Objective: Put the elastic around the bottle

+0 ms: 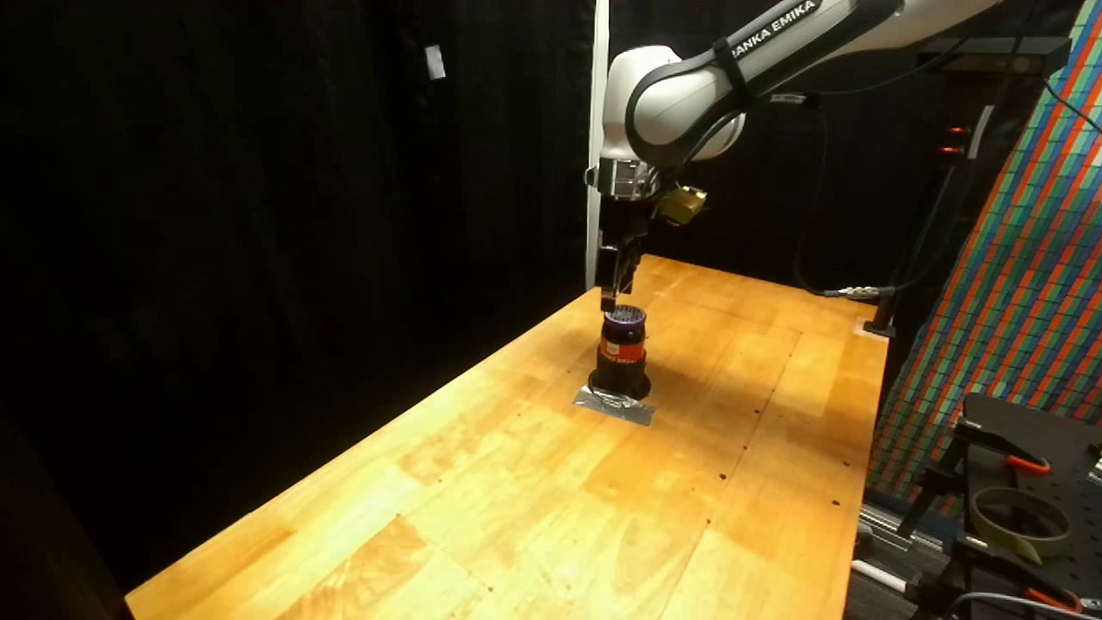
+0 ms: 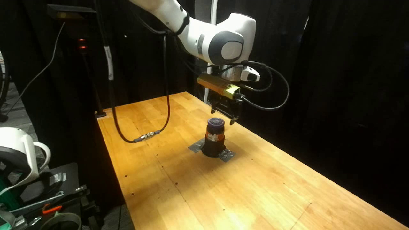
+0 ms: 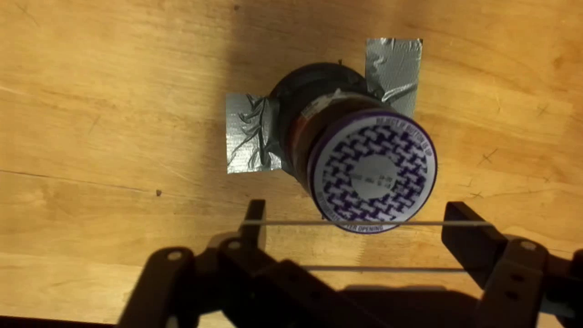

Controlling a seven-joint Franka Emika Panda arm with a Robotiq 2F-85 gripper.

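Note:
The bottle (image 1: 623, 347) is a squat dark jar with an orange-red band, upright in a black round base; it also shows in an exterior view (image 2: 215, 133). In the wrist view its purple-and-white lid (image 3: 373, 173) faces me. My gripper (image 3: 355, 208) is open. The elastic (image 3: 291, 222) is a thin pale loop stretched between its two fingers. Its far strand crosses the lid's near edge in the picture; its near strand runs over bare wood. The gripper is just above lid height and off to one side in both exterior views (image 1: 615, 299) (image 2: 222, 117). The elastic is too thin to make out there.
The black base (image 2: 213, 150) is fixed to the wooden table (image 1: 516, 517) with silver tape (image 3: 248, 136). A black cable (image 2: 168, 105) hangs in a loop down to the table. Dark curtains border the table. A side cart (image 1: 1016, 482) holds tools and a tape roll.

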